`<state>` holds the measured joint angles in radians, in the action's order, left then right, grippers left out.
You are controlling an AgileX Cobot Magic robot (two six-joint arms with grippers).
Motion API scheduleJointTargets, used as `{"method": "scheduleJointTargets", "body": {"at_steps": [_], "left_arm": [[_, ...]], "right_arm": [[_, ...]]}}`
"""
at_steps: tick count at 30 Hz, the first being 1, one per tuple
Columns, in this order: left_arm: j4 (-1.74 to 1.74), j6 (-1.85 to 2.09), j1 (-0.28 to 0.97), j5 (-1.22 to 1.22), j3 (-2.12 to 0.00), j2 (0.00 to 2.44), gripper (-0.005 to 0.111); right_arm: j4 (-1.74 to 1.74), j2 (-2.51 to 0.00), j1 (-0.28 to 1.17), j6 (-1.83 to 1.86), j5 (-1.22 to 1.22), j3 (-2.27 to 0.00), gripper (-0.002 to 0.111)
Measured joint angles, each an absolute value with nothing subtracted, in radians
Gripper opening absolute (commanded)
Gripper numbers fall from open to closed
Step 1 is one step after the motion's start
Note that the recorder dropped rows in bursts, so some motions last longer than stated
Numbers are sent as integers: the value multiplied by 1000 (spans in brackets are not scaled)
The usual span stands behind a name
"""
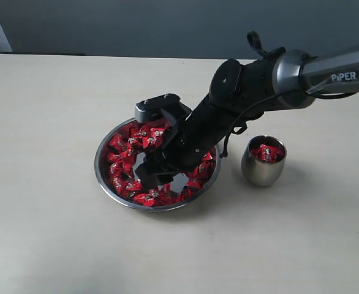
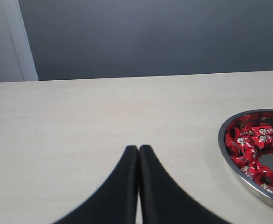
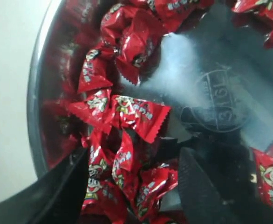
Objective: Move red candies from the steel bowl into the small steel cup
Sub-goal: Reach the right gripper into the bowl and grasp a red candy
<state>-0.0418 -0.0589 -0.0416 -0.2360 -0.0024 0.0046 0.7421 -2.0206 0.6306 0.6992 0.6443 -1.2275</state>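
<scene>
In the exterior view the steel bowl [image 1: 100, 174] stands near the middle of the table [image 1: 45, 233], and the small steel cup [image 1: 262, 171] stands apart from it at about 3 o'clock. The cup is upright and a few red wrappers show at its mouth, so I judge that some part of the work is done. The larger part is left: many red candies [image 1: 121, 150] lie in the bowl, mostly along the wall from 9 to 12 o'clock and along 6 o'clock, while the stamped centre is bare. The right gripper [image 1: 158, 177] is above the bowl with its jaws spread wide. In the right wrist view several candies lie between its two fingers [image 3: 66, 191], but nothing is pinched, so the claw is released and holds no candy. The left gripper [image 2: 139, 151] is clenched on nothing, well above the bare table with the bowl's rim off to one side. It seems that one more pick is being prepared, and many such trips are needed.
</scene>
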Motion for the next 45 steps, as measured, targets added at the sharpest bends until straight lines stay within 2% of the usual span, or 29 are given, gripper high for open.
{"method": "scheduleJointTargets", "body": {"at_steps": [24, 45], "left_arm": [[-42, -59, -42, -236, -2, 5, 0], [-42, -59, -42, -236, -2, 5, 0]], "right_arm": [[768, -2021, 631, 722, 576, -1228, 55], [778, -2021, 631, 766, 620, -1228, 55]]}}
